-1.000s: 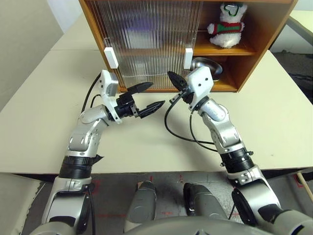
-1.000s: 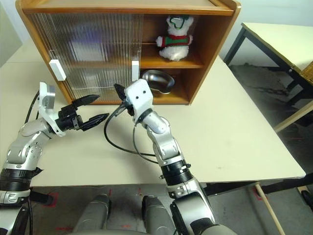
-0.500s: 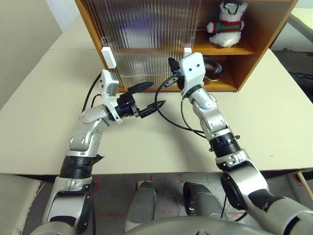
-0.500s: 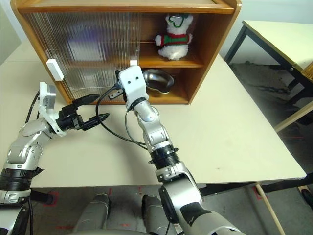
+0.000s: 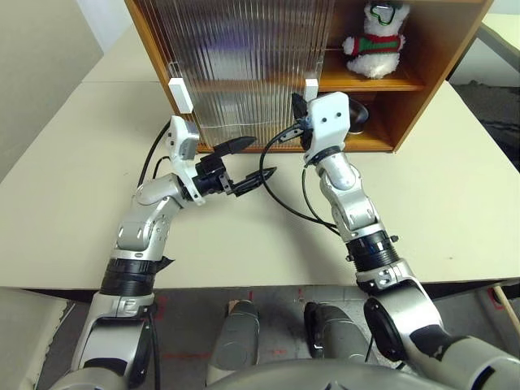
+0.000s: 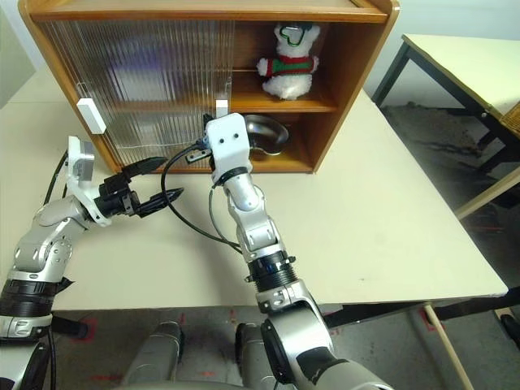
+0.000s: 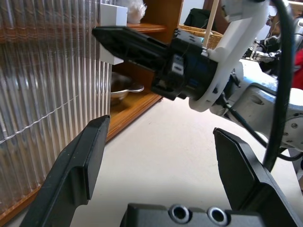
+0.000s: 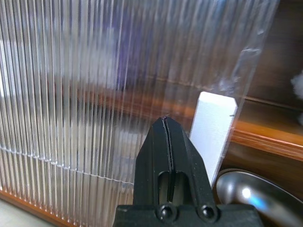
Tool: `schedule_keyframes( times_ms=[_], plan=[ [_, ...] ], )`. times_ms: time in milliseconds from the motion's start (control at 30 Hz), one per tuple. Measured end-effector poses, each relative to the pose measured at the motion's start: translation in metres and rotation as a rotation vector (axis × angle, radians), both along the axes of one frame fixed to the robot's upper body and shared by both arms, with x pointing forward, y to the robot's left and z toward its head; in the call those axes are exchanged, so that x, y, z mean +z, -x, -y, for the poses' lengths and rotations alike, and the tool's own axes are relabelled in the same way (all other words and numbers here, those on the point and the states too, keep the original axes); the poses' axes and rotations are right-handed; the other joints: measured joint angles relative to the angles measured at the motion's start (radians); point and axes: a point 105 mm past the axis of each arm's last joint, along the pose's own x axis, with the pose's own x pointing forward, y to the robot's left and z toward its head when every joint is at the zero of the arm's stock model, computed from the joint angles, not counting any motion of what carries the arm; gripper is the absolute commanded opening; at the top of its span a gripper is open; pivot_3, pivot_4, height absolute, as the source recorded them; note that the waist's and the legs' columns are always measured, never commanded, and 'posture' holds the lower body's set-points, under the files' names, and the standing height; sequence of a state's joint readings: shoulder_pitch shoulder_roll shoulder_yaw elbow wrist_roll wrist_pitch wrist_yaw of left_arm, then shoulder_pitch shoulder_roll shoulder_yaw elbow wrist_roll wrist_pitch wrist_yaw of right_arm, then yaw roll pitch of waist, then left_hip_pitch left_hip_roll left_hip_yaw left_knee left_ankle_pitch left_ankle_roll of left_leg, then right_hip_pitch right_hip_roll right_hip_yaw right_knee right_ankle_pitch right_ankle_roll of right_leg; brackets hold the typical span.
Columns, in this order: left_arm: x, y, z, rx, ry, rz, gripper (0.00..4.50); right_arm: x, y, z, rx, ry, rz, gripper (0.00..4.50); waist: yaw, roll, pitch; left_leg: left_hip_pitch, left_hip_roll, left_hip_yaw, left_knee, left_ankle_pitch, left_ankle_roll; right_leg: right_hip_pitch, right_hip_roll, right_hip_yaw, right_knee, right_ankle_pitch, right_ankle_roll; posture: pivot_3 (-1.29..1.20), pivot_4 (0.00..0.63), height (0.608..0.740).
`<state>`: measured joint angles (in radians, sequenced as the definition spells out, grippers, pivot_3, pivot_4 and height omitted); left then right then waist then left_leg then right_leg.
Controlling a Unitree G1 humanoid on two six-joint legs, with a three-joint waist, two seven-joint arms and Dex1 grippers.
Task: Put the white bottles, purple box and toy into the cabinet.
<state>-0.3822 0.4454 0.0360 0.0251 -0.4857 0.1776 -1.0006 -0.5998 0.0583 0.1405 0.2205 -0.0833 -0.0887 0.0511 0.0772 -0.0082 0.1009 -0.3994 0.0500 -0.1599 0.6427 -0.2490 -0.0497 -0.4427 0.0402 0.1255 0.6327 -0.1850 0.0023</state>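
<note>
Ribbed translucent door [image 8: 71, 94], purple blur behind, perhaps the box; right pincer [image 8: 165, 124] pressed shut, left pincer [image 5: 248, 162] wide

My left gripper [image 5: 248, 163]: fingers spread wide, forearm low, pointing to my right | my right gripper [image 8: 168, 142]: fingers pressed together, arm stretched forward, wrist raised, tips angled up
</note>
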Motion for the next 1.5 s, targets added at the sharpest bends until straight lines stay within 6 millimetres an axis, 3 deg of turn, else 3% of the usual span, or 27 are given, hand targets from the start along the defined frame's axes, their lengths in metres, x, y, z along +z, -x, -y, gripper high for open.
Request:
schedule_keyframes(
  times_ms=[467, 900, 1100, 1500],
  plan=[
    [0.0, 0.0, 0.004, -0.013, 0.005, -0.002, 4.5, -0.009, -0.006, 0.015, -0.126, 0.015, -0.041, 0.03, 0.002, 0.0, 0.0, 0.0, 0.0, 0.0, 0.0, 0.0, 0.0, 0.0, 0.0, 0.0, 0.0, 0.001, 0.001, 0.11, 0.131, 0.74],
    [-0.001, -0.001, 0.004, -0.019, 0.003, -0.003, 4.5, -0.003, -0.011, 0.053, -0.34, 0.026, 0.01, 0.03, -0.001, 0.0, 0.0, 0.0, 0.0, 0.0, 0.0, 0.0, 0.0, 0.0, 0.0, 0.0, 0.0, 0.001, 0.001, 0.1, 0.128, 0.74],
    [0.0, -0.001, 0.005, -0.025, 0.002, 0.001, 4.5, -0.003, -0.012, 0.061, -0.37, 0.023, 0.01, 0.03, -0.003, 0.0, 0.0, 0.0, 0.004, 0.002, 0.0, 0.0, 0.001, 0.0, 0.001, 0.0, 0.0, 0.001, 0.001, 0.1, 0.122, 0.74],
    [0.0, -0.002, 0.007, -0.034, -0.002, 0.011, 4.5, -0.011, -0.01, 0.117, -0.526, 0.032, -0.004, 0.03, -0.005, 0.0, 0.0, 0.0, 0.005, 0.003, 0.001, 0.001, 0.002, 0.001, 0.003, 0.0, 0.0, 0.004, 0.005, 0.09, 0.112, 0.74]
  ],
)
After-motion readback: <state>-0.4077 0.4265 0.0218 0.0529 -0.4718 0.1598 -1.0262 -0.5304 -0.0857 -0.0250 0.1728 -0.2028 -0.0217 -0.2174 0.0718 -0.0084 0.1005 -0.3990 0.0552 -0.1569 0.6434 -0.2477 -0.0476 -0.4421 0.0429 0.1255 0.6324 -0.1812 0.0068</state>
